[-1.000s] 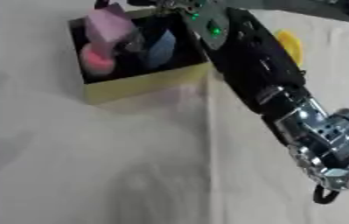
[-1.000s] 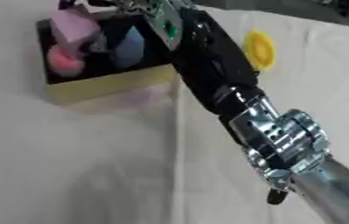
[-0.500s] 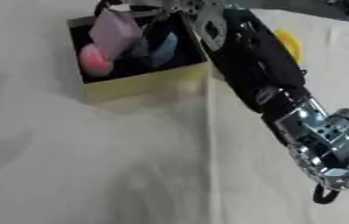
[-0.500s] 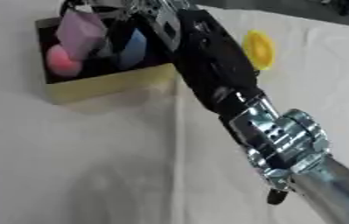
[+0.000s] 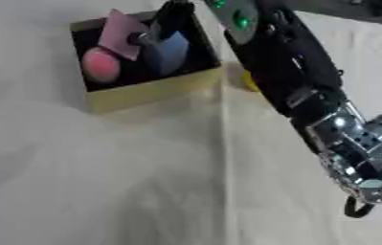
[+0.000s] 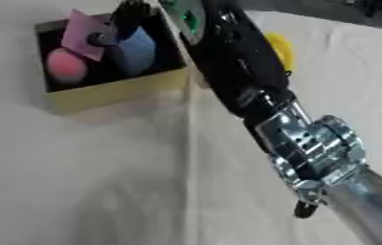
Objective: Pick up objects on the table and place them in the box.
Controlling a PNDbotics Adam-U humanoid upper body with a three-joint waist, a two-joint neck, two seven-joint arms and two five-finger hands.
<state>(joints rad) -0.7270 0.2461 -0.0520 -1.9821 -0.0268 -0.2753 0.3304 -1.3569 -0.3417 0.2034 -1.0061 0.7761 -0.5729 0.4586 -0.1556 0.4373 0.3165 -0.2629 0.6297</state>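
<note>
A yellow box [image 5: 148, 90] with a dark inside stands at the upper left of the table. In it lie a pink ball [image 5: 100, 66] and a blue object [image 5: 170, 51]. My right hand [image 5: 170, 18] reaches over the box's far side, with its fingers and thumb pinching a flat pink piece [image 5: 116, 32]. The piece sits tilted over the back left of the box, above the ball. A yellow object [image 6: 279, 48] lies on the table to the right of the box, partly hidden behind my right forearm. My left hand shows in neither view.
My right arm [image 6: 311, 143] crosses the view from the lower right to the box. A light cloth [image 5: 102, 182] with soft folds covers the table.
My right hand has risen a little over the box, and the pink piece it holds has tilted. The box, the ball and the blue object have stayed put.
</note>
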